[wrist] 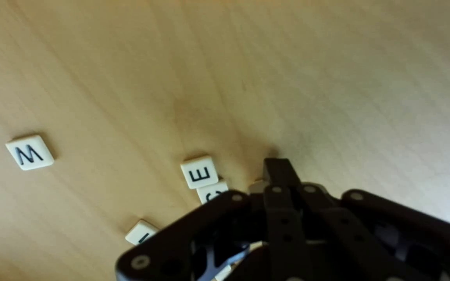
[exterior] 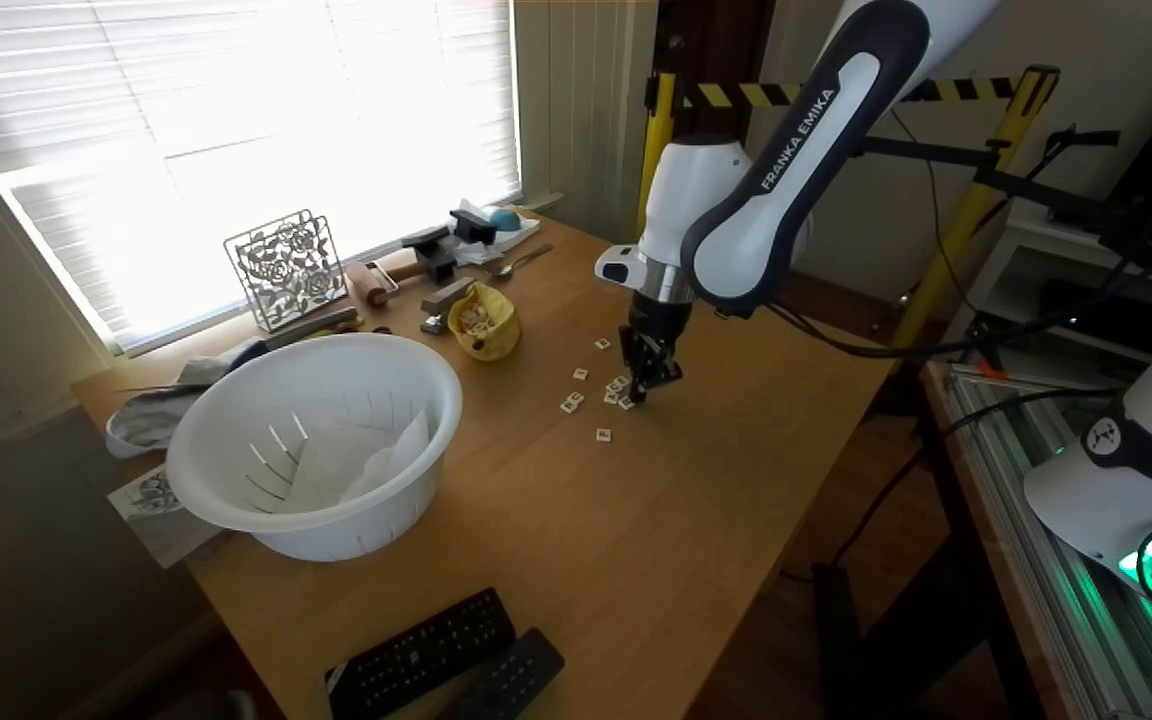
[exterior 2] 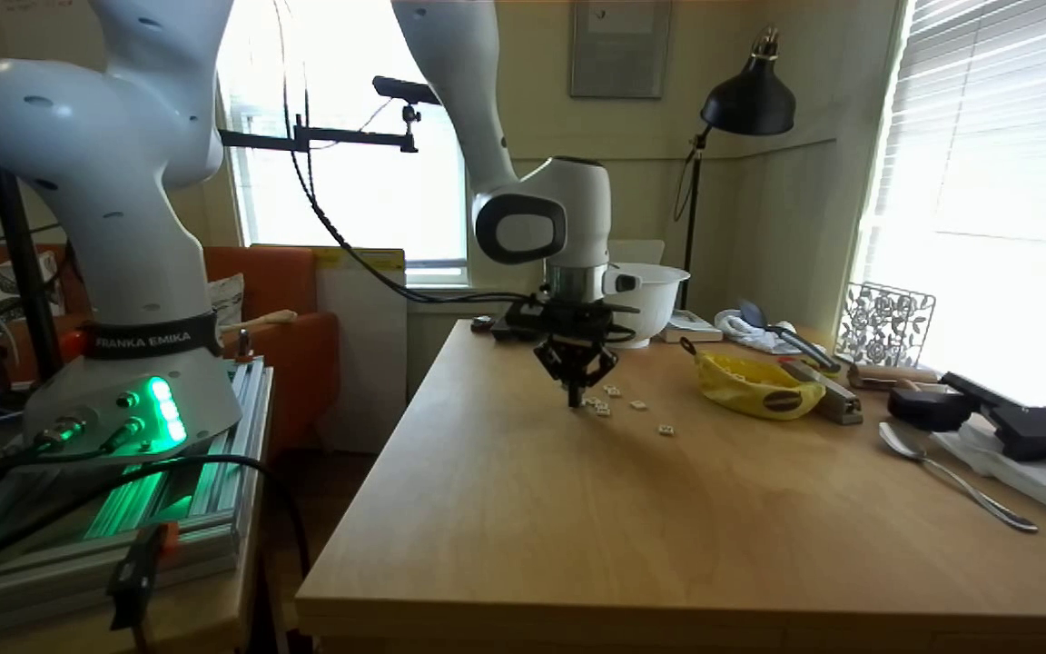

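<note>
One wooden table (exterior: 706,470) is the biggest thing here, and one white-and-black robot arm (exterior: 796,170) reaches down over it. With the gripper (exterior: 638,394) as the middle of a clock face in each view, the arm slants in from about one o'clock in an exterior view. One black lamp (exterior 2: 750,100) stands past the table, also near one o'clock in an exterior view. One white bowl (exterior: 366,537) sits at nine o'clock. The single gripper points down, low over the table; its two fingers (wrist: 281,183) look closed together, and whether they pinch anything I cannot tell. One metal rack (exterior: 291,270) with a flower pattern stands upright between nine and ten. Two black remotes (exterior: 421,650) lie close together around seven. One yellow pouch (exterior: 504,325), filled with small pale pieces (exterior: 477,320), sits open at ten, and one spoon (exterior: 524,261) lies near eleven.

Smallest are the letter tiles (exterior: 604,435), about nine loose on the table, spread from seven round to eleven, several just beside the gripper. In the wrist view, one E tile (wrist: 199,172) lies at nine, touching one partly hidden tile (wrist: 211,191); one M or W tile (wrist: 29,152) lies farther out at nine, and one single-stroke tile (wrist: 141,233) at eight.
</note>
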`<state>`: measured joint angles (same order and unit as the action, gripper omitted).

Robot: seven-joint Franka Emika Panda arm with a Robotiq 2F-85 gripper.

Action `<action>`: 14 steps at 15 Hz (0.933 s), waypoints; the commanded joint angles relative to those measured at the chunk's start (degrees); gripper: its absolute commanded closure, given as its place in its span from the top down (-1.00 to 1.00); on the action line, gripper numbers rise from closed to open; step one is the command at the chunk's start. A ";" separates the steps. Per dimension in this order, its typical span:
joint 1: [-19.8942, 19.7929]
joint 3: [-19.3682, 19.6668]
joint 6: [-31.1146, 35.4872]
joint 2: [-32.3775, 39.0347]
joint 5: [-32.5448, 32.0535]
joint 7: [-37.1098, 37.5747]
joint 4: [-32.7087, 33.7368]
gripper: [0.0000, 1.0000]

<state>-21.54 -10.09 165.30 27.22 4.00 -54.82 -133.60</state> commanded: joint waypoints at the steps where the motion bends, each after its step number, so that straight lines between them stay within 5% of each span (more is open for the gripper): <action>1: 2.05 1.57 -0.32 0.34 -0.98 3.25 0.07 -1.00; 14: 8.24 5.62 -0.83 0.10 -3.23 16.05 -0.19 -1.00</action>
<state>-15.98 -6.85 165.01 26.96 3.18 -43.96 -133.51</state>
